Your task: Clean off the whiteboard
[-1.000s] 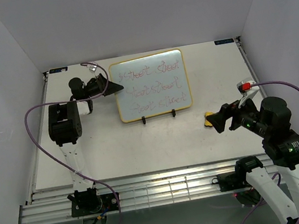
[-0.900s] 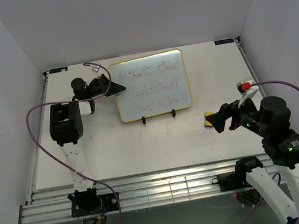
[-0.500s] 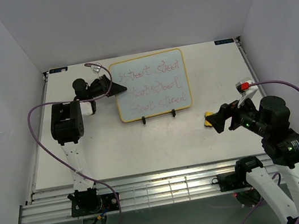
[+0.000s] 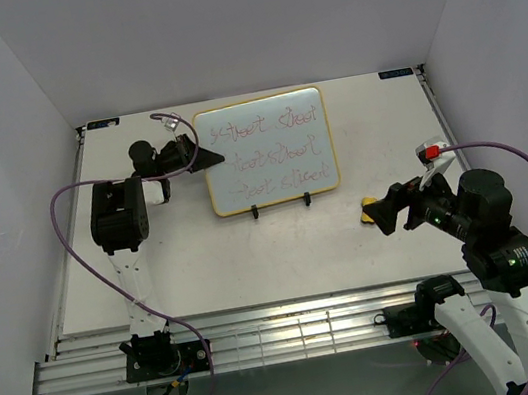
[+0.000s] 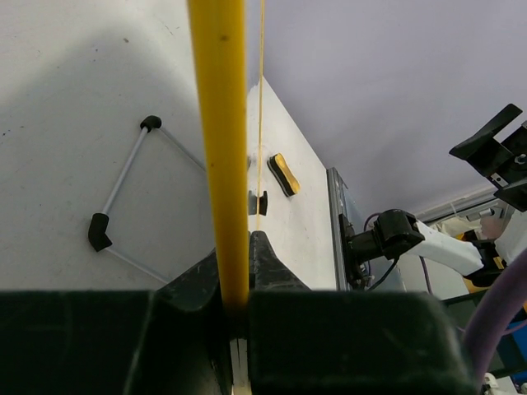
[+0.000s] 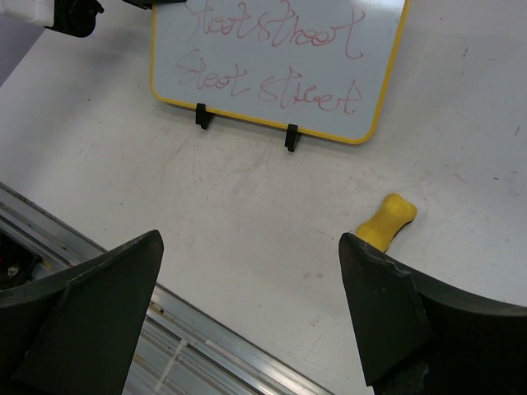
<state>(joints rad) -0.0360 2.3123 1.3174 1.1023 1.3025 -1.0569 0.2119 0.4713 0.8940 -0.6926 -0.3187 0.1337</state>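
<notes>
The whiteboard stands propped on a wire stand at the back middle of the table, with red scribbled lines across it. My left gripper is shut on its left edge; in the left wrist view the yellow frame runs up from between the closed fingers. The right wrist view shows the board's lower part with its writing. My right gripper hovers open just right of a small yellow eraser, which lies on the table beyond the right finger. The right gripper holds nothing.
The wire easel stand props the board from behind, its two black feet at the front. An aluminium rail runs along the table's near edge. White walls close in the left, back and right sides.
The left gripper has closed on the whiteboard's left edge after sliding slightly right onto it. The right arm and the eraser have stayed put.
</notes>
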